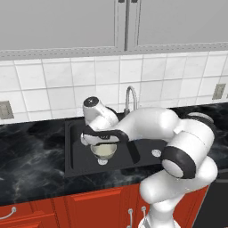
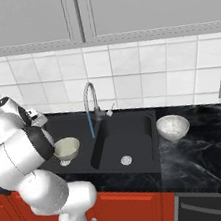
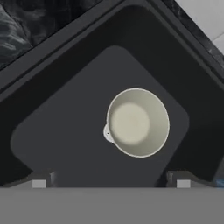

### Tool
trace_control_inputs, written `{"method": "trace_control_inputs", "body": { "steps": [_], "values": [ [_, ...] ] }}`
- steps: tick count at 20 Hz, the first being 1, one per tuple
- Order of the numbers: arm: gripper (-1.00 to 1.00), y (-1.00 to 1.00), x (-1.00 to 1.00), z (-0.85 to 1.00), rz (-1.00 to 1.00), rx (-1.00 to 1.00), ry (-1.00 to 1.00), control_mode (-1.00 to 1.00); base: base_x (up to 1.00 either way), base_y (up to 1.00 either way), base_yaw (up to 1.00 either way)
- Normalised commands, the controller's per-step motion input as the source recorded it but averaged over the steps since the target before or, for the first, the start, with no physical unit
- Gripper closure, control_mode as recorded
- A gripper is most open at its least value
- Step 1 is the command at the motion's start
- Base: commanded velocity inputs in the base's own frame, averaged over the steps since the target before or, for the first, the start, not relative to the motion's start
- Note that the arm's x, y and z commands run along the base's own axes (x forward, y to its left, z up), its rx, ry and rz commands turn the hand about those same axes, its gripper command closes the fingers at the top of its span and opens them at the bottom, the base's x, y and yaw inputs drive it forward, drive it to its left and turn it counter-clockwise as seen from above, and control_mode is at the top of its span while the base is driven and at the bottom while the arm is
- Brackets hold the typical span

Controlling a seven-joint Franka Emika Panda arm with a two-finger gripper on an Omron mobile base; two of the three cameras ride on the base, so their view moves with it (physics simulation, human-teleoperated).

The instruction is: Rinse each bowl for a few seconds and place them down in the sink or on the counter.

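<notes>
The cream bowl (image 3: 138,122) sits upright in the sink's (image 3: 61,131) left basin with the gripper (image 3: 111,183) spread wide and empty above it, and it looks light, stiff and slippery, so I'd pinch the rim.

The greenish-cream bowl (image 3: 138,122) sits upright on the floor of the left basin of the black sink (image 2: 141,166), over a round silver drain that peeks out at its edge; its rim is lighter than its inside, and it shows empty. The glossy white-grey bowl (image 2: 173,126) stands upright on the black veined counter (image 2: 211,157), just beside the sink's right rim. The sink has 2 basins; the right one shows its silver drain (image 2: 125,160) bare. A curved steel faucet (image 2: 90,105) rises behind the divider, with a thin blue stream beneath its spout
</notes>
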Motion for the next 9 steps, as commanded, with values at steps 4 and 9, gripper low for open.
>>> {"method": "trace_control_inputs", "body": {
  "steps": [4,9],
  "values": [
    [-1.00,-0.07,-0.59,0.62,0.01,0.00,-0.06,-1.00,0.00,0.00,0.00],
    [-1.00,-0.06,-0.59,0.62,0.02,0.00,-0.05,-1.00,0.00,0.00,0.00]
  ]
}}
